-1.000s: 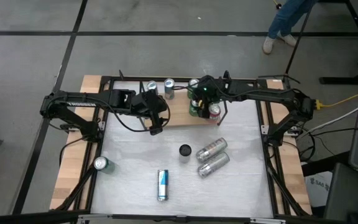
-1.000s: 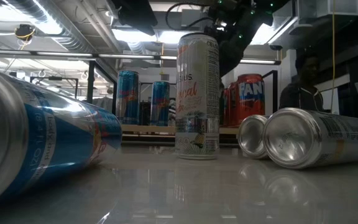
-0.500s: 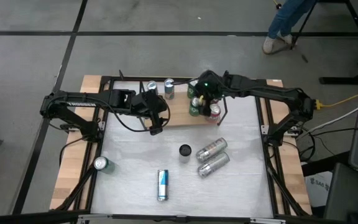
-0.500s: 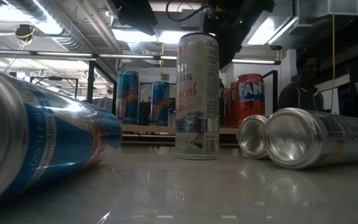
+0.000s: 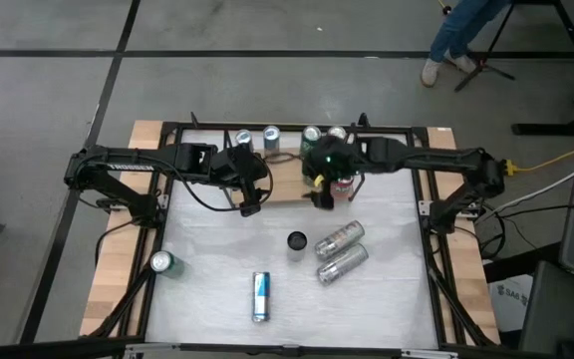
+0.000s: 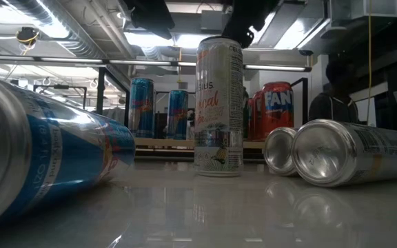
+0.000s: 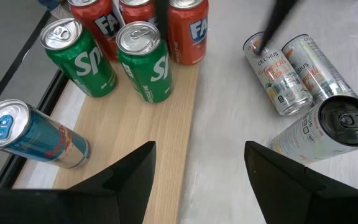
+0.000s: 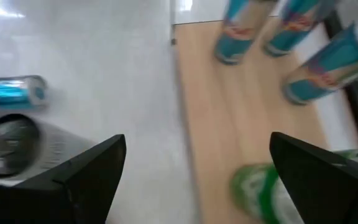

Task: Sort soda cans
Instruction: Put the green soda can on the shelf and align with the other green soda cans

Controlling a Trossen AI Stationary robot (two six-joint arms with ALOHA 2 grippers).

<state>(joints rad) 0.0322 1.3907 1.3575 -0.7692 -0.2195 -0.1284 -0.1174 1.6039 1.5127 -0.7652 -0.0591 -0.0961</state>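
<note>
At the far left of the table (image 5: 197,299), a green can (image 5: 162,262) is seen standing alone near the edge; further right a blue-and-silver can (image 5: 260,296) lies on its side on the white surface. The left gripper (image 5: 250,207) is held above the near edge of the wooden board (image 5: 282,184), its fingers parted about halfway and empty; it appears to be waiting. On the board behind it two blue cans (image 5: 257,141) stand upright at the far rail.

Toward the middle, a tall black-topped can (image 5: 297,242) stands upright, with two silver cans (image 5: 341,250) lying side by side just beside it. The right gripper (image 5: 319,189) is poised at the board's right part, beside the grouped green cans (image 7: 123,61) and red cans (image 7: 188,31); its fingers (image 8: 92,171) are spread wide and nothing is held.

The step in hand is judged to be a reach for the next unsorted can; the lying silver pair are nearest. A lying can is best approached from above with the fingers set across its body, not along it; the neighbour touching it should be cleared first, so that it is not rolled away; the grouped cans on the board should be given a wide berth.
</note>
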